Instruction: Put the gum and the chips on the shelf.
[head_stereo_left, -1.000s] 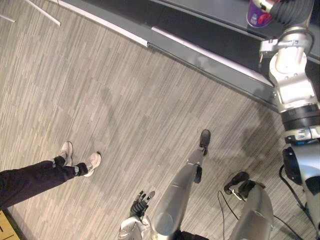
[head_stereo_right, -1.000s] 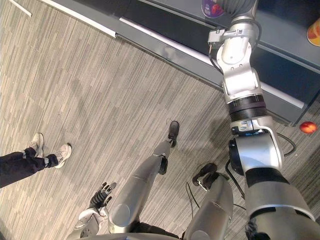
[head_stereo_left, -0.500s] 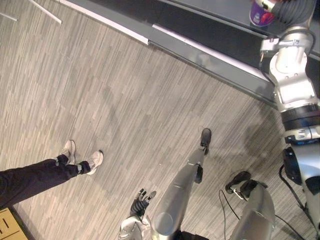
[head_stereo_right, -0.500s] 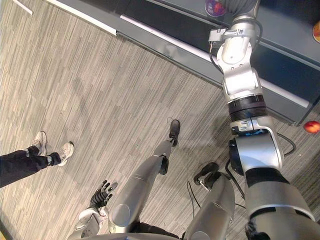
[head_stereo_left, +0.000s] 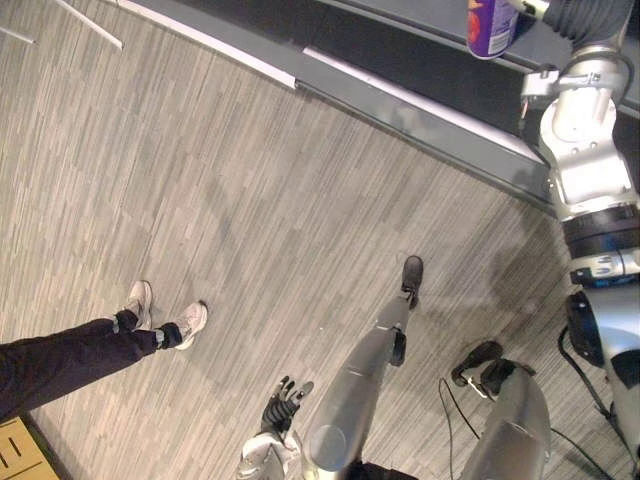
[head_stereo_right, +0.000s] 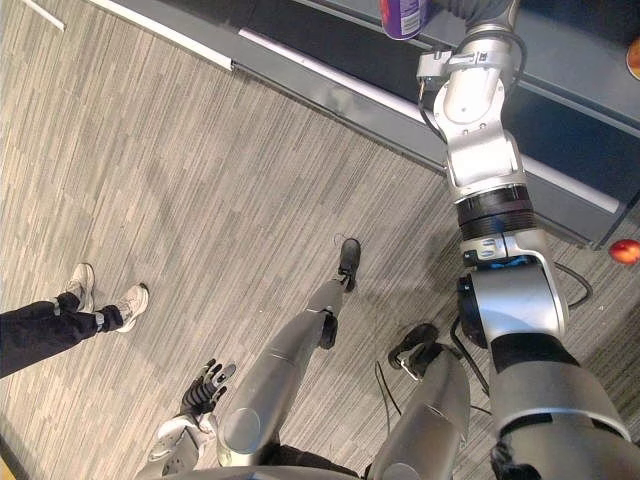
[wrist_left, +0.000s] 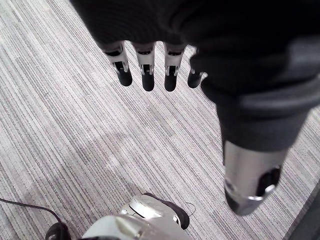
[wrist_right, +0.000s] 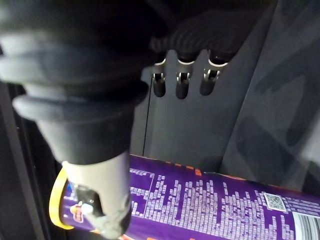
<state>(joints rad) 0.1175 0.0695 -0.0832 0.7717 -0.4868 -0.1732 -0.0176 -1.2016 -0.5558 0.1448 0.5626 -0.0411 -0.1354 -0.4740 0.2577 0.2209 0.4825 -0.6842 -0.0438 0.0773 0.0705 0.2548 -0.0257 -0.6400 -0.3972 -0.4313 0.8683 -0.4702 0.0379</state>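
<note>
**Chips at the shelf, right hand spread beside the can**

At the far left a cardboard box (head_stereo_left: 14, 456) sits at the corner of the striped grey floor (head_stereo_left: 250, 180). Just beside it a person's legs (head_stereo_left: 60, 355) in dark trousers reach in, with pale shoes (head_stereo_left: 186, 322) flat on the floor, well apart from the shelf.

The left hand (head_stereo_left: 281, 405) hangs low over the floor. Its fingers (wrist_left: 148, 75) are straight and slightly spread, its thumb (wrist_left: 250, 185) is apart from them, and it holds nothing.

The dark grey shelf (head_stereo_left: 420, 100) runs aslant across the far side, with a pale strip along its lower edge. The chips (head_stereo_left: 489, 24), a purple can with a yellow lid, show up at the shelf's upper board.

In the wrist view the can is upright beside the right hand (wrist_right: 95, 135). The thumb lies straight across its lid end, and the fingers (wrist_right: 182, 85) stretch out straight past it, not wrapped round it. Whether the can rests on the board cannot be told.

Farther right, an orange thing (head_stereo_right: 633, 62) sits on the shelf, and a red ball (head_stereo_right: 624, 250) lies on the floor near the shelf's foot.
</note>
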